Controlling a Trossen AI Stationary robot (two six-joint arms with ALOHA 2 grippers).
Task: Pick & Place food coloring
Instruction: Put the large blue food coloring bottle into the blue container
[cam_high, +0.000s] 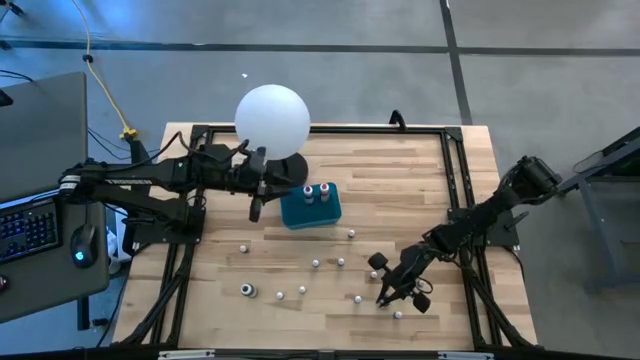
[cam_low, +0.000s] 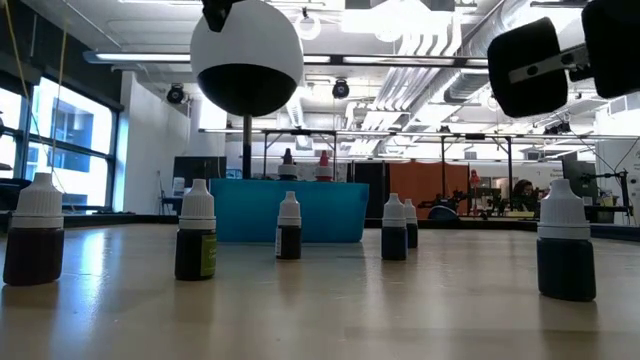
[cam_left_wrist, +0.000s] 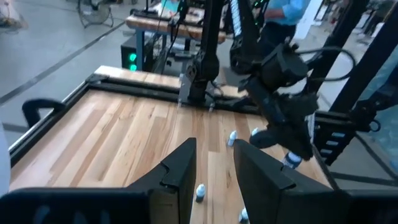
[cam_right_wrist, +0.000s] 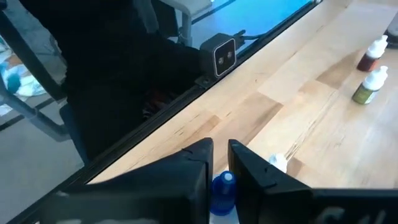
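Several tiny whitish food coloring bottles (cam_high: 316, 263) stand upright and scattered on the wooden table; the low view shows a row of them (cam_low: 289, 227). One red-capped and one dark-capped bottle stand in the teal box (cam_high: 310, 208). My right gripper (cam_high: 385, 295) is low over the near right cluster, shut on a blue bottle (cam_right_wrist: 222, 186). Beside the teal box, under the white ball lamp (cam_high: 272, 118), my left gripper (cam_high: 255, 207) is open and holds nothing (cam_left_wrist: 214, 171). My right gripper pinches the blue bottle (cam_right_wrist: 224, 182) between its two fingers, coming from above at a slant toward the table's near left. The bottle's top end shows in the narrow gap between the fingers. Whether its base is on the table I cannot tell.
A white-capped bottle (cam_right_wrist: 278, 163) stands just beyond the right fingers, with two more (cam_right_wrist: 371, 84) farther off. A black frame (cam_high: 330, 130) runs along the table's edges. The ball lamp's dark base (cam_high: 290, 168) sits behind the teal box. A keyboard (cam_high: 25, 230) lies left of the table.
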